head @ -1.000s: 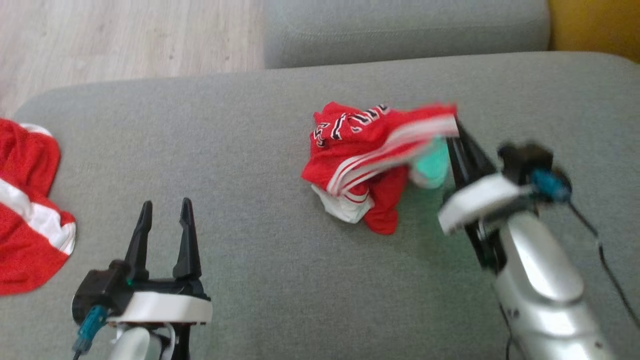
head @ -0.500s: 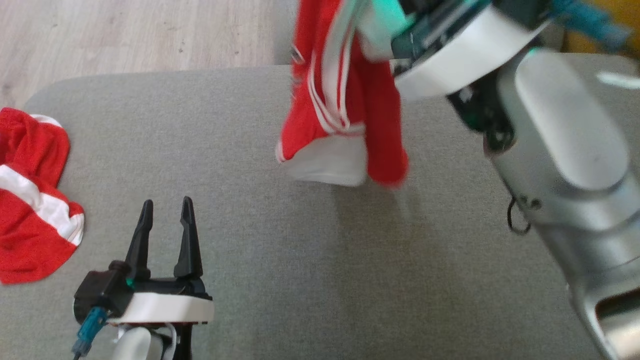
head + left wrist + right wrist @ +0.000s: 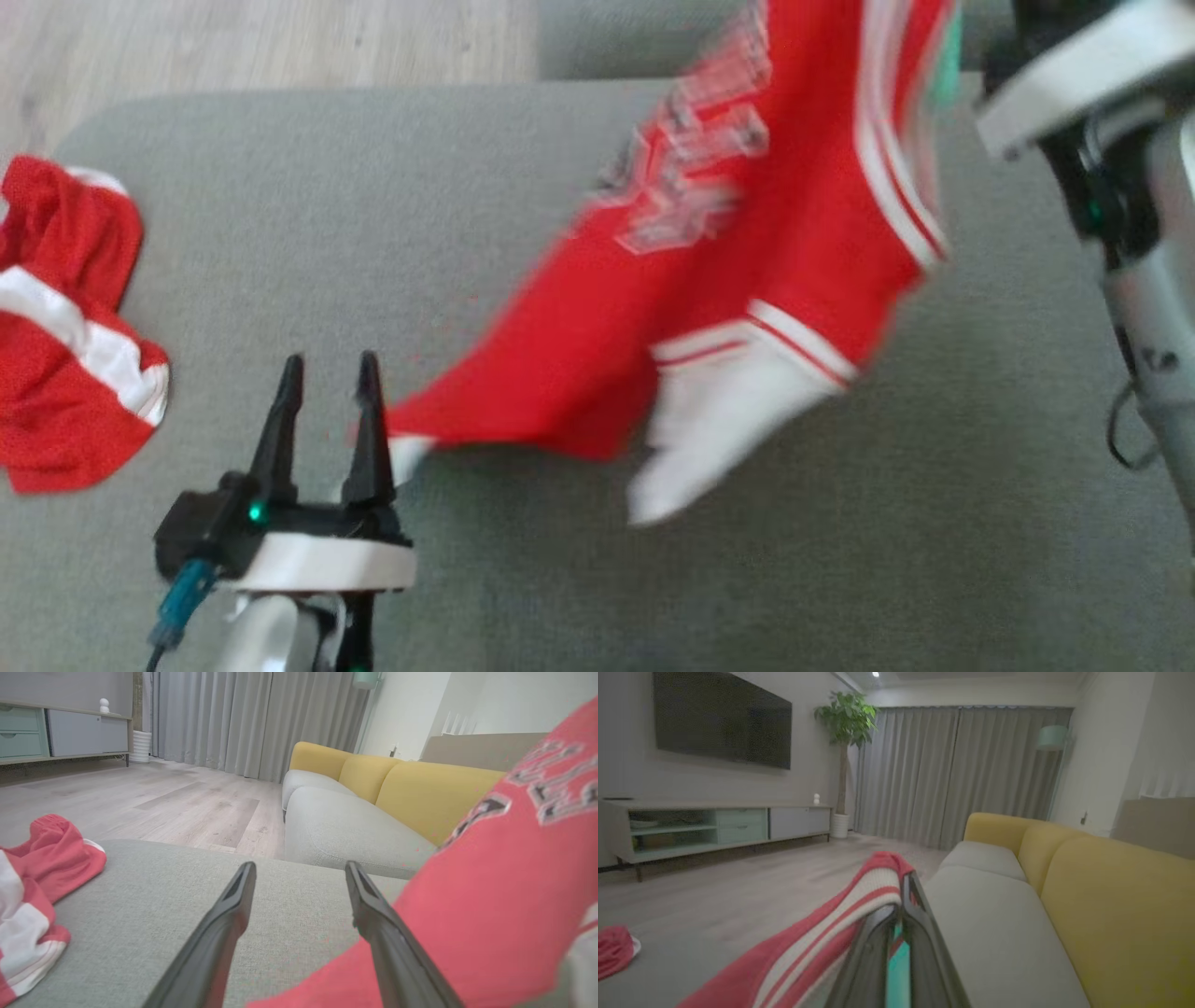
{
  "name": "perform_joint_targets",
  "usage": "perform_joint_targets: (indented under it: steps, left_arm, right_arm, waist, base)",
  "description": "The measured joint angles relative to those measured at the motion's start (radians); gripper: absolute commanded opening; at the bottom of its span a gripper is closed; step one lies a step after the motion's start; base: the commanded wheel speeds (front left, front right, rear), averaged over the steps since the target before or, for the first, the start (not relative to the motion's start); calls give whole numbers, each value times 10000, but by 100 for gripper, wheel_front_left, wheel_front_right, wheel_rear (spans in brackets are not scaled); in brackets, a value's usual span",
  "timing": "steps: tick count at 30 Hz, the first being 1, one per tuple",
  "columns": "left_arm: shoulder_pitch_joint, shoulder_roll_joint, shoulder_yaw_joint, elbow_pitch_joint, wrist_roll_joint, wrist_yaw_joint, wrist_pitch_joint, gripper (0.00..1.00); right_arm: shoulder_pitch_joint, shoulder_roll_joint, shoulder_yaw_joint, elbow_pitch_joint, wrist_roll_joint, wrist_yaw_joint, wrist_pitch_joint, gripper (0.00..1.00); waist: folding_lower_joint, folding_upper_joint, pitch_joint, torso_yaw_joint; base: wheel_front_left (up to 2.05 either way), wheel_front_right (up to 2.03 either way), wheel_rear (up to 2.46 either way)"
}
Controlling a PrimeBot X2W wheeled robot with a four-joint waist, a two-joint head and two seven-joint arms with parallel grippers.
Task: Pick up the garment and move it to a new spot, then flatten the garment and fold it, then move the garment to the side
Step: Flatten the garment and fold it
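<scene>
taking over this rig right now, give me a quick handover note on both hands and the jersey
The right hand is shut on the striped edge of the red and white jersey, holding it up above the grey sofa cushion.
The left hand is open and empty, low over the cushion. The jersey's lower corner hangs right beside it; contact is unclear.
A second red and white garment lies crumpled at the cushion's left edge.
Done: pick-up.
Left: set it down at a new spot, flatten, fold, move aside.
</scene>
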Motion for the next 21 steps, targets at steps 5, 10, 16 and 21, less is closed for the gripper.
perform_joint_targets:
  steps: [5,10,16,21]
  left_arm:
    - [-559,-251,-265,117,140,-198,-2,100]
    - [-967,-378,-345,251,284,-313,-13,100]
    - [-968,-449,-100,437,385,-316,-13,100]
    - [-708,-439,226,318,403,-313,-15,100]
  right_arm:
    - [254,-558,-104,2314,-341,0,-474,0]
    - [-258,-725,-36,4209,-500,0,-805,100]
    - [-536,-401,291,5444,84,0,-481,100]
    - [-55,-190,-130,5607,593,0,-190,100]
  waist:
    - [0,0,489,372]
    - [2,0,930,802]
    - [0,0,901,854]
    - [-1,0,534,370]
  base:
    - [0,0,0]
    - [0,0,0]
    - [0,0,0]
    - [0,0,0]
